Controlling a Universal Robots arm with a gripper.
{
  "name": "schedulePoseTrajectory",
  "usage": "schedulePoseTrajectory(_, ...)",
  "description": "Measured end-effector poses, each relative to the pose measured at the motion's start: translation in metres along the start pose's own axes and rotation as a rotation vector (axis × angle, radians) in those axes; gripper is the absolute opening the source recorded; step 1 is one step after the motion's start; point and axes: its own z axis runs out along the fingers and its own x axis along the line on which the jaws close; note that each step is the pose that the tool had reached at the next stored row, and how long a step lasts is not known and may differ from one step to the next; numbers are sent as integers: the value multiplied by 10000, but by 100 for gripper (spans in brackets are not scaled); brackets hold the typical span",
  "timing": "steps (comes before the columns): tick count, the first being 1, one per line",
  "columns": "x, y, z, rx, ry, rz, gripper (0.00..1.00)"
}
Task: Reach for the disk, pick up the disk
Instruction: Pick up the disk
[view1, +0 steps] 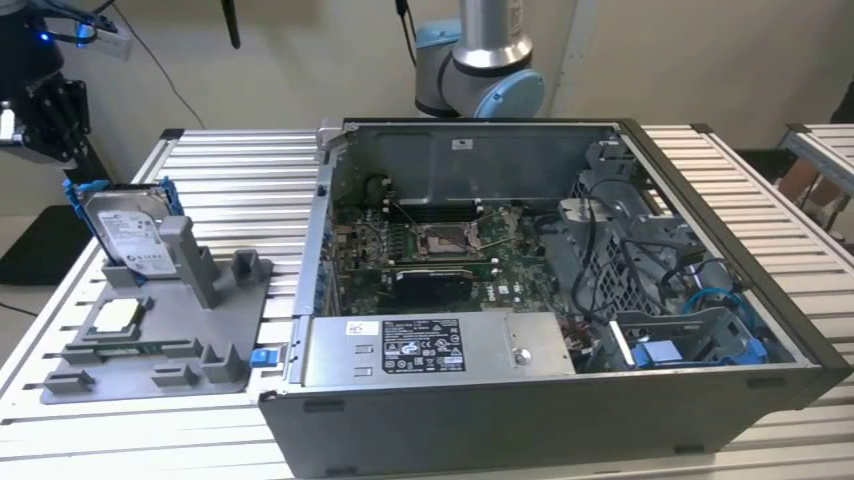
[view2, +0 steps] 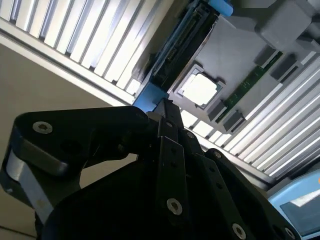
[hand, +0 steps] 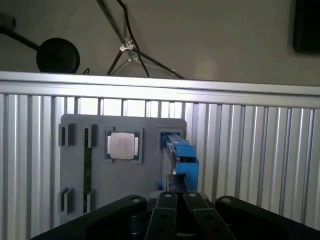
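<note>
One disk (view1: 134, 232) to be reached, none yet grasped.
The blue-bracketed disk is stood on edge in a grey fixture (view1: 200, 330) near the desk's (view1: 227, 160) edge at the exterior view's left. The tool (hand: 176, 184) is seen above it, apart, drawn narrow, with nothing held. Both approach and pick-up are judged undone.

robotics lab bench: slatted aluminium table (view1: 227, 160), mounted robot arm (view1: 481, 70), opened computer case (view1: 534, 440), grey parts fixture (view1: 200, 330) alongside.
</note>
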Motion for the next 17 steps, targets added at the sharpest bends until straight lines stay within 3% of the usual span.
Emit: schedulePoseTrajectory(17, -70, -12, 3, -3, 5, -246, 0)
